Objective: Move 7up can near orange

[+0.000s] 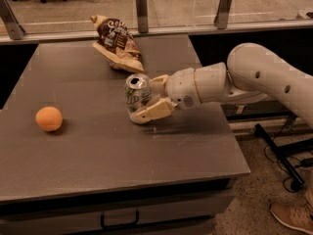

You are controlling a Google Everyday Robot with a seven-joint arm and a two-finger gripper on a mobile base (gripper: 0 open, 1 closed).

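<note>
The silver-grey 7up can stands on the grey table right of its middle. My gripper reaches in from the right and is closing on the can. One finger is on its near side and the other finger on its far side. The orange lies on the table at the left, well apart from the can.
A brown-and-tan snack bag lies at the back of the table, just behind the can. A glass rail with metal posts runs along the far edge. The table's right edge drops off under my arm. A drawer handle is below the front.
</note>
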